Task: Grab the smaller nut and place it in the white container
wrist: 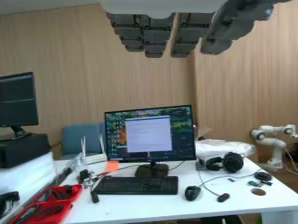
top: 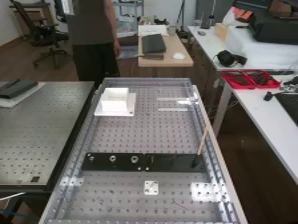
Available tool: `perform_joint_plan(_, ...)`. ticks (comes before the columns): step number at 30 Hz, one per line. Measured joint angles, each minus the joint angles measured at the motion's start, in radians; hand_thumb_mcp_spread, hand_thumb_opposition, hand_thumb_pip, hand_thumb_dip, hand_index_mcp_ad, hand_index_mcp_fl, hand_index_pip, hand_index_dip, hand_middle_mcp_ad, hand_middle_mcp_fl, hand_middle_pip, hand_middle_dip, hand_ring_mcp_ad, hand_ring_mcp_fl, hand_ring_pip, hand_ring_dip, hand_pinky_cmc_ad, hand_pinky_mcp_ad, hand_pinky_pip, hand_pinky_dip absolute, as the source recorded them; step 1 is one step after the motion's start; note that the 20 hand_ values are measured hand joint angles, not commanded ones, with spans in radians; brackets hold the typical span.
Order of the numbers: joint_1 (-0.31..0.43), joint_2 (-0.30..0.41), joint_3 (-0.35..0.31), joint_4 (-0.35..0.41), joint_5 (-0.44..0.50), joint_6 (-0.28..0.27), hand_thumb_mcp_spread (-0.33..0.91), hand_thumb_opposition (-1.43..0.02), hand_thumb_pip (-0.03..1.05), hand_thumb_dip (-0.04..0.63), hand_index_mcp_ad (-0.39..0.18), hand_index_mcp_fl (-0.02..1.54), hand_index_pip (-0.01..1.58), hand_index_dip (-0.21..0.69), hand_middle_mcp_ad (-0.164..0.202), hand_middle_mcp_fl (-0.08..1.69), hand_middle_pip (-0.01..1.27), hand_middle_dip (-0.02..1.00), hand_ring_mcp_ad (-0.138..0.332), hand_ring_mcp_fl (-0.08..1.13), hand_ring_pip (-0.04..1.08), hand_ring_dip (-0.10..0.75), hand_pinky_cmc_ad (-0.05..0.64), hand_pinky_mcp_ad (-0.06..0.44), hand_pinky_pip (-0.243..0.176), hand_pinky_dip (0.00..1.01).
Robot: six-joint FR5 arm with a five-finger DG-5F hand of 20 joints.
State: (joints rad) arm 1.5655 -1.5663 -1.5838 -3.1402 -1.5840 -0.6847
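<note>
In the wrist view the hand (wrist: 154, 34) hangs with its fingers straight and side by side, nothing held in them. On the flat black bar in the high view stand the smaller nut (top: 91, 158), the larger nut (top: 113, 158) and the bearing (top: 134, 159), set apart in a row. Farther up the bench, the white container (top: 115, 101) sits on a white base plate (top: 129, 111).
The black bar (top: 173, 161) crosses the perforated bench (top: 126, 135), with a thin wooden stick (top: 203, 140) leaning up at its right end. A small white plate (top: 151, 188) lies below the bar. A desk with a monitor (wrist: 150, 135) stands in the wrist view.
</note>
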Motion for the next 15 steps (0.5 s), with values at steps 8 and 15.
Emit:
perform_joint_plan(8, -0.002, 0.003, -0.003, 0.004, -0.002, 0.002, 0.22, -0.25, 0.27, 0.038, -0.007, 0.01, 0.01, 0.003, -0.003, 0.01, 0.06, 0.05, 0.000, 0.01, 0.06, 0.012, 0.084, 0.065, -0.012, 0.17)
perform_joint_plan(15, -0.005, 0.002, -0.004, 0.005, -0.008, 0.004, 0.29, -0.59, 0.28, 0.035, -0.007, 0.01, 0.05, -0.010, -0.005, -0.01, 0.11, 0.13, 0.063, 0.00, 0.12, 0.012, 0.262, 0.223, -0.044, 0.38)
